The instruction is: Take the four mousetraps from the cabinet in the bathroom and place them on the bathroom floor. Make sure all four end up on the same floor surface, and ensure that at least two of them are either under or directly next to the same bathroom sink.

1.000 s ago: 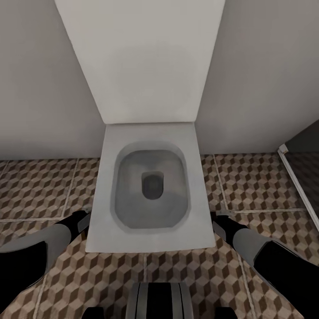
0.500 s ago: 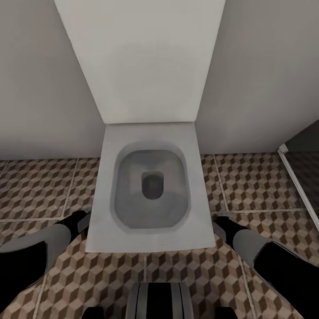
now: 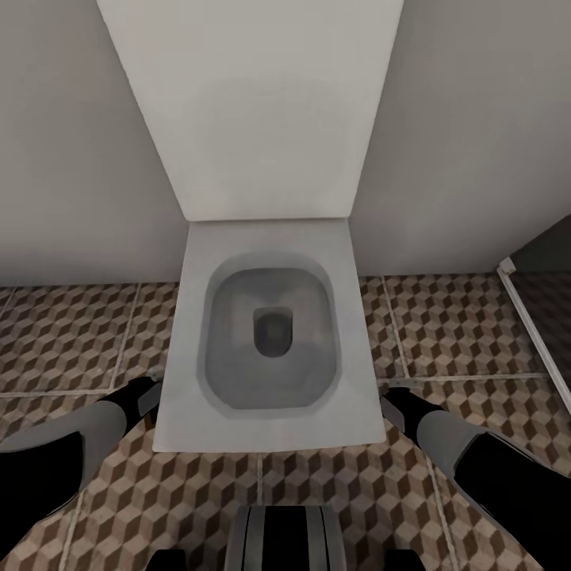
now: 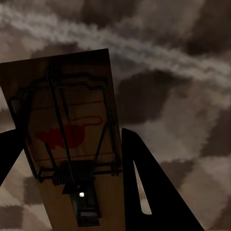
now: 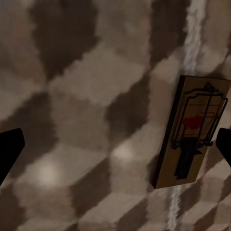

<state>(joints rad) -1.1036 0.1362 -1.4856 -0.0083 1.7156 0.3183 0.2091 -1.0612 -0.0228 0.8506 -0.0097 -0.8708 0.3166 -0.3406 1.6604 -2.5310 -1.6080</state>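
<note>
A mousetrap (image 4: 72, 125), a flat wooden plate with wire parts and a red mark, sits between the dark fingers (image 4: 144, 187) of my left gripper (image 4: 70, 134), which is shut on it just above the cube-patterned bathroom floor (image 3: 71, 333). A second mousetrap (image 5: 192, 130) lies flat on the floor across a pale grout line. My right gripper (image 5: 115, 149) hangs open above it, fingers spread wide. In the head view both arms reach down beside the toilet, left (image 3: 135, 400) and right (image 3: 400, 408). The cabinet and the sink are out of view.
A white toilet (image 3: 270, 432) with its lid up stands straight ahead against the grey wall (image 3: 71, 159), between my two arms. A white shower frame strip (image 3: 530, 333) with dark floor behind it runs along the right.
</note>
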